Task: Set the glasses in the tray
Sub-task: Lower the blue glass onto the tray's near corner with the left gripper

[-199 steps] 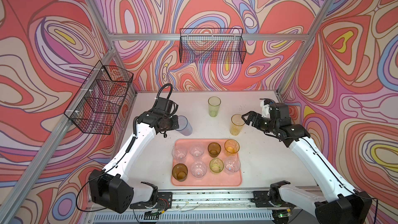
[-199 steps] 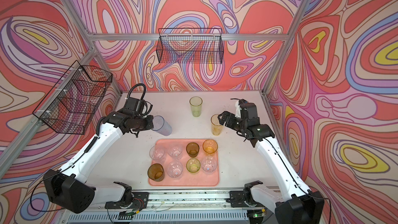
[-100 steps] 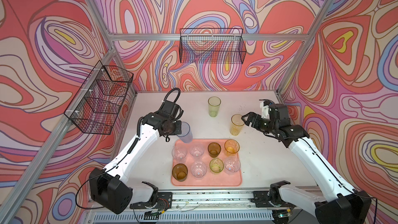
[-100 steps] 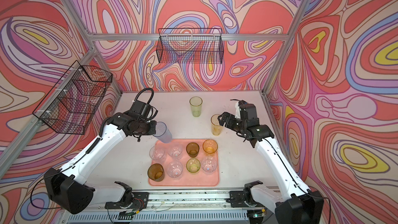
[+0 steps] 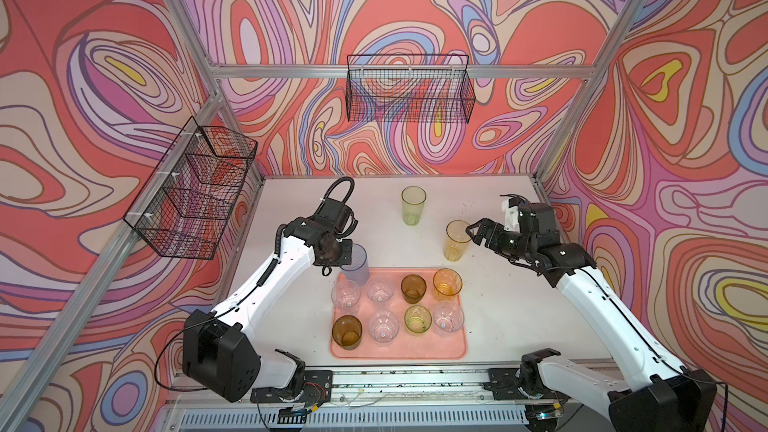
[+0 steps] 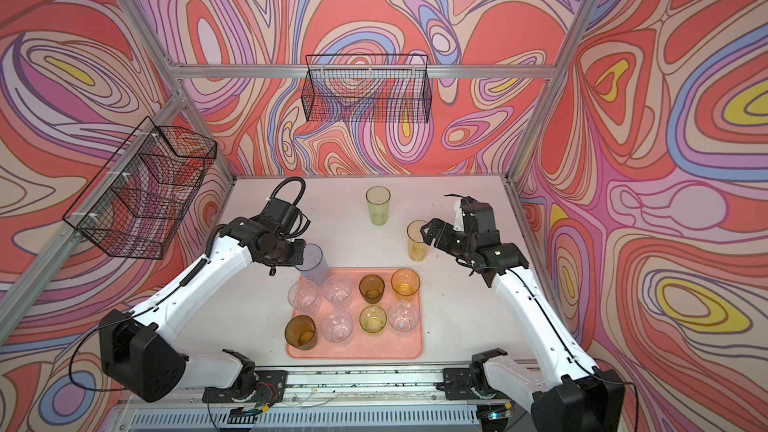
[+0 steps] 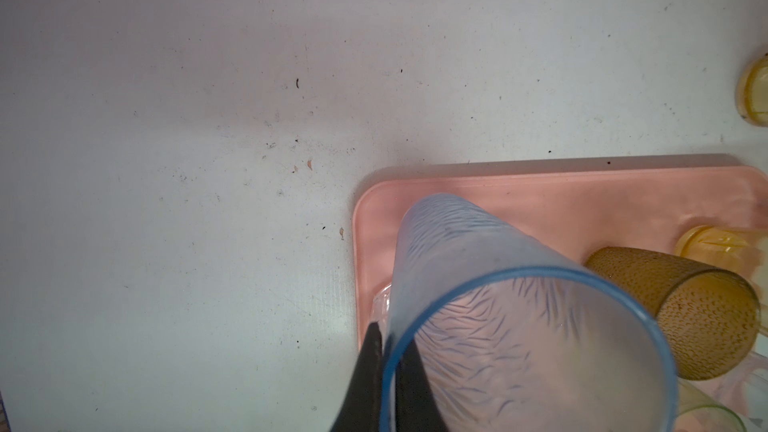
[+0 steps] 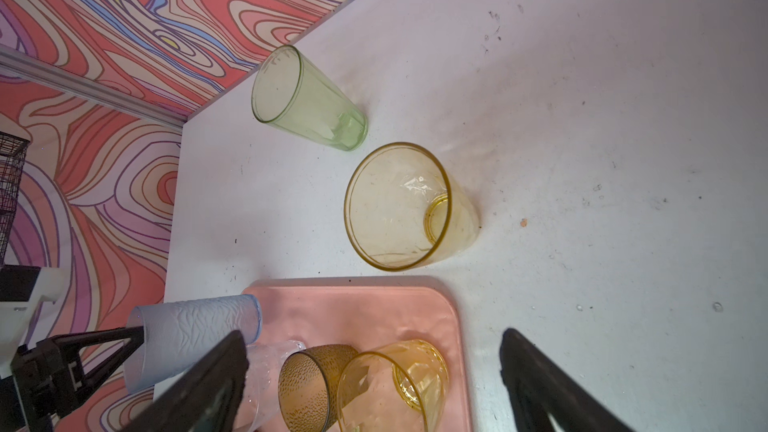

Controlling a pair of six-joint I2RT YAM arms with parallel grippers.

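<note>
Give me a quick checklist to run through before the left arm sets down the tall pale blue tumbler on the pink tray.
1. Left gripper shut on the tall pale blue textured plastic tumbler at its rim: ok.
2. Tumbler over the flat salmon-pink plastic tray's far-left corner: ok.
3. Bare tray beneath it: ok, though a short clear faceted glass stands close.
4. Tumbler's base touching the tray: cannot tell.
5. Right gripper open: ok.
6. Tall yellow tumbler between its jaws: not ok, it stands ahead of them.
</note>
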